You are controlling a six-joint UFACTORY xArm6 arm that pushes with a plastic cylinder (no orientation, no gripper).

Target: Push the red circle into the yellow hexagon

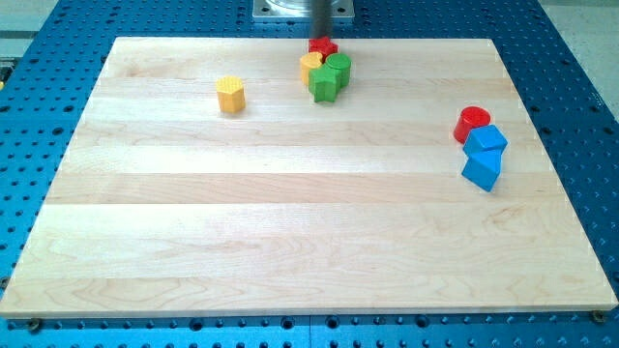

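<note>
My tip (322,39) (a bare rod, no claw to open or close) stood by the top cluster, well apart from the red circle (471,123), which touched a blue block (486,138) at the view's right, far from the yellow hexagon (230,95), so a crooked push might have dragged blue along.

rod (322,17) cut off by view's top, my tip hidden, red block (322,45) half hidden

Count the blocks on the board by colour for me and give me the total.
Red: 2, the red circle and a red block at the top cluster
Yellow: 2, the yellow hexagon and a yellow block
Green: 2
Blue: 2
Total: 8
</note>
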